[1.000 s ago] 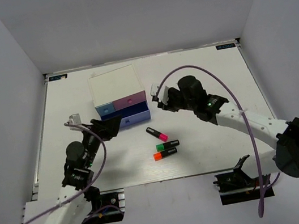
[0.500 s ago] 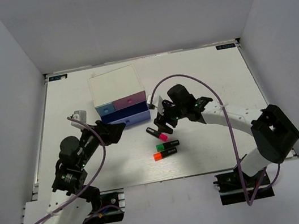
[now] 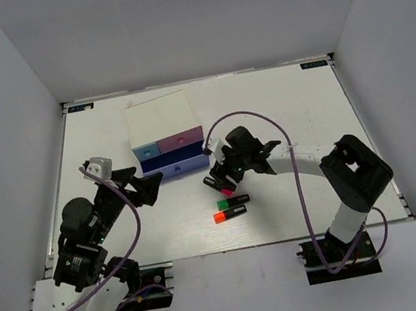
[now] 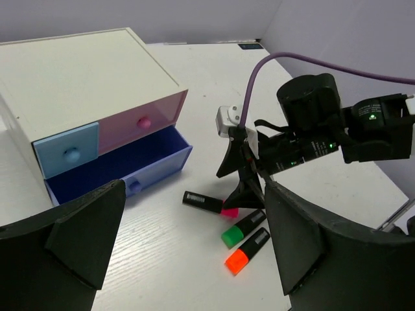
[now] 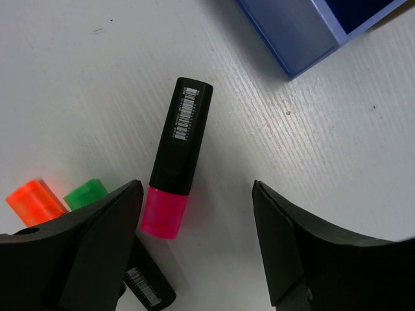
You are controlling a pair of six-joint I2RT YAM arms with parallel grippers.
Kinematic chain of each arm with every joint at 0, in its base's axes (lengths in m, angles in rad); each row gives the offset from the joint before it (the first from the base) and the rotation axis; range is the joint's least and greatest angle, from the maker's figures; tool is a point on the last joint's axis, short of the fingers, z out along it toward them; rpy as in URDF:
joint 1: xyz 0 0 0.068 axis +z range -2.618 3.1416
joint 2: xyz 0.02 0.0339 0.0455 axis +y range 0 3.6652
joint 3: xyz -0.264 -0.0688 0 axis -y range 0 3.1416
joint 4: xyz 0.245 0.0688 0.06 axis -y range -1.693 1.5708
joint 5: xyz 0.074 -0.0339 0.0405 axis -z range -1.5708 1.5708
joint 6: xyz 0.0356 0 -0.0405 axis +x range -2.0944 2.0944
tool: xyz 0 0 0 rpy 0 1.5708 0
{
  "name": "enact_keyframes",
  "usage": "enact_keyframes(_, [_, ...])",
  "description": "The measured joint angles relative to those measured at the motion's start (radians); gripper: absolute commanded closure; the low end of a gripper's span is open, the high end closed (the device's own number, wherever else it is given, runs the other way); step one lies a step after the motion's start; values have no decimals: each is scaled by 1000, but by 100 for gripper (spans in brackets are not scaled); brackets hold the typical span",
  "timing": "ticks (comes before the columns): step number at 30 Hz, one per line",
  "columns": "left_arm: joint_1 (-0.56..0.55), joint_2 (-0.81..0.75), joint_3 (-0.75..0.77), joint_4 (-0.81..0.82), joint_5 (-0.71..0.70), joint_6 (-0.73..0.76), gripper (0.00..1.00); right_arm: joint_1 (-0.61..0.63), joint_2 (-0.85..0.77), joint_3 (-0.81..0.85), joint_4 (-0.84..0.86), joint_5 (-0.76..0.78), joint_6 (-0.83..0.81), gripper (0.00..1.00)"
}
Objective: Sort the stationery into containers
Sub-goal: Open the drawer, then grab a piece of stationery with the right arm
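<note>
Just beneath right gripper (image 5: 194, 194) lies pink marker (image 5: 176, 152).

Your white table (image 3: 287, 102) shows a faint grain and is boxed in by plain pale grey walls (image 3: 186, 23) at the back and both sides. Light falls evenly.

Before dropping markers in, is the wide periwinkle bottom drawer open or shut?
Open: the wide periwinkle plastic drawer juts out past the pink drawer, interior exposed.
</note>
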Motion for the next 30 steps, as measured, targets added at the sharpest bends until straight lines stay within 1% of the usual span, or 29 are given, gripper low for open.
enact_keyframes(1, [0, -2, -2, -16, 0, 6, 2, 3, 7, 0, 3, 6, 2, 26])
enact_keyframes(2, [0, -4, -2, -24, -1, 11, 2, 6, 10, 0, 6, 13, 5, 23])
enact_keyframes(9, [0, -24, -2, -39, -1, 27, 2, 29, 25, 0, 36, 39, 10, 19])
enact_keyframes(15, [0, -32, -2, -41, -1, 28, 2, 54, 71, 0, 45, 59, 8, 19])
enact_keyframes(20, [0, -34, -2, -41, -1, 28, 2, 79, 83, 0, 52, 88, -5, 31])
enact_keyframes(21, [0, -34, -2, -41, -1, 28, 2, 85, 83, 0, 52, 95, -5, 37])
enact_keyframes(24, [0, -34, -2, -42, -1, 28, 2, 103, 84, 0, 51, 111, -18, 48])
enact_keyframes(25, [0, -34, -2, -42, -1, 28, 2, 110, 84, 0, 51, 116, -26, 57])
enact_keyframes(27, [0, -34, -2, -42, -1, 28, 2, 122, 85, 0, 50, 117, -37, 63])
enact_keyframes(28, [0, -34, -2, -42, -1, 28, 2, 129, 85, 1, 47, 117, -47, 69])
enact_keyframes(30, [0, -34, -2, -42, -1, 28, 2, 140, 85, 8, 27, 113, -65, 75])
